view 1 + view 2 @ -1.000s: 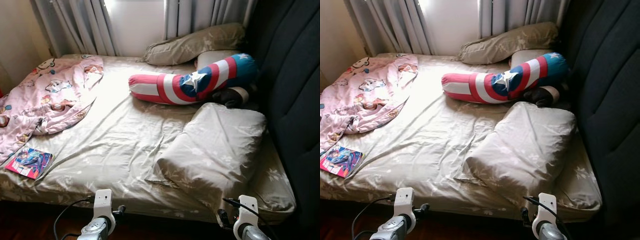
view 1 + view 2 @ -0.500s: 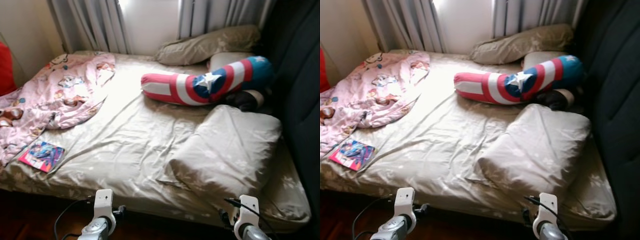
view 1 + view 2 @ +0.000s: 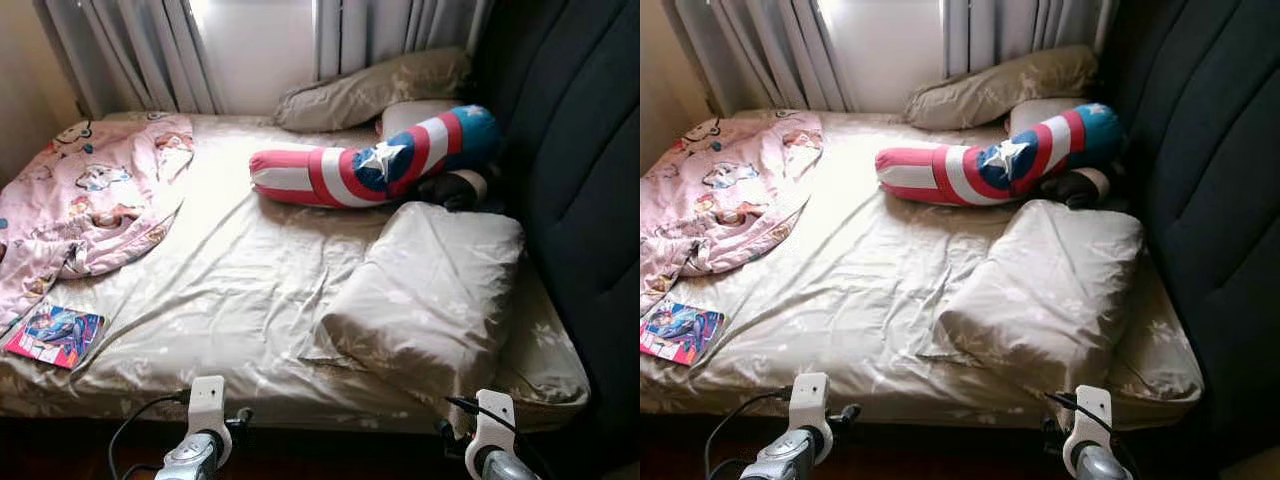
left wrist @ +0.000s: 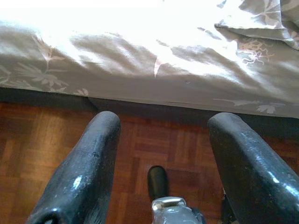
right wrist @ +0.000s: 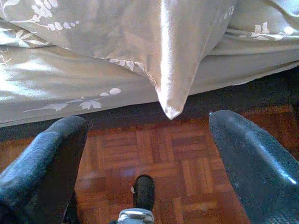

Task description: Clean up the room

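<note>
A bed with a wrinkled beige sheet (image 3: 240, 270) lies before me. A crumpled pink cartoon blanket (image 3: 90, 200) covers its left side, and a colourful comic book (image 3: 55, 335) lies near the front left corner. A red, white and blue star bolster (image 3: 370, 165) rests across the far middle. A large beige pillow (image 3: 430, 290) sits askew at the front right, its corner hanging over the bed edge (image 5: 170, 109). My left gripper (image 4: 161, 140) and right gripper (image 5: 145, 140) are both open and hold nothing, high over the floor beside the bed's front edge.
A dark padded headboard (image 3: 580, 180) runs along the right side. Two more beige pillows (image 3: 370, 90) and a dark bundle (image 3: 455, 188) lie at the far right. Grey curtains (image 3: 130, 50) hang behind the bed. Parquet floor (image 4: 154, 149) lies under both grippers.
The whole picture has swung sideways and back, so the camera has moved. Nothing on the bed has shifted, and both grippers stay open in the same pose.
</note>
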